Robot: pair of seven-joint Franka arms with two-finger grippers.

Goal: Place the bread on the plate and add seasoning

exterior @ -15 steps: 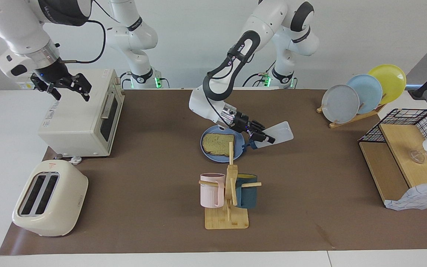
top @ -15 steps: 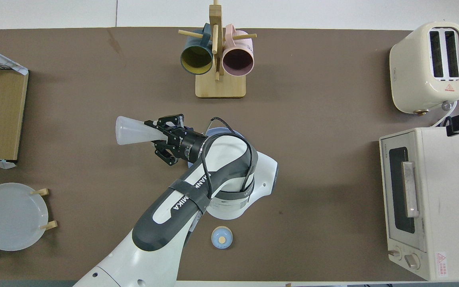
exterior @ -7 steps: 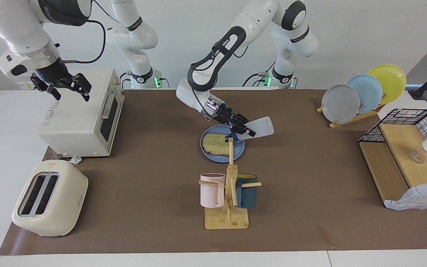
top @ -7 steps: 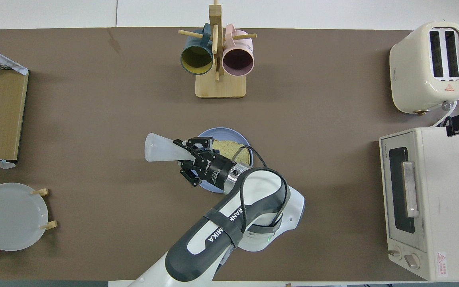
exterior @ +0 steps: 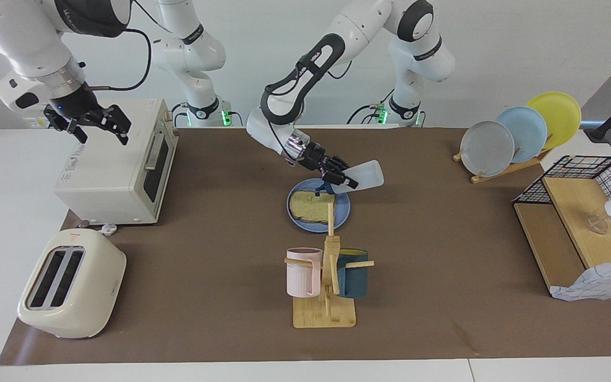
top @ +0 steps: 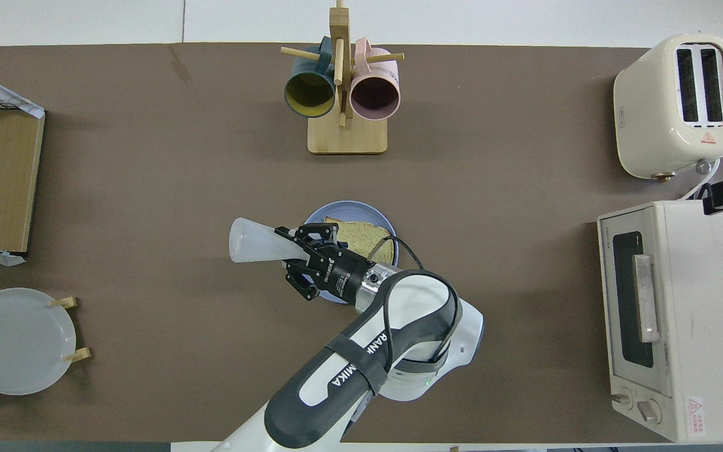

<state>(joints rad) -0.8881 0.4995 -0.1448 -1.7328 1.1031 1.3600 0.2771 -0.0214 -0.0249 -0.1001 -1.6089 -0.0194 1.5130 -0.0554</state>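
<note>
The bread lies flat on the blue plate mid-table; both also show in the overhead view, the bread on the plate. My left gripper is shut on the seasoning bottle and holds it tilted over the plate's edge. Its dark nozzle cap points down at the bread's corner. In the overhead view the bottle sticks out of the left gripper toward the left arm's end. My right gripper waits open above the oven.
A mug rack with a pink and a dark teal mug stands farther from the robots than the plate. A white oven and a toaster are at the right arm's end. Racked plates and a wire shelf are at the left arm's end.
My left arm carried the bottle from beside the plate to over its edge and tipped the nozzle down toward the bread. The right arm has not moved.
</note>
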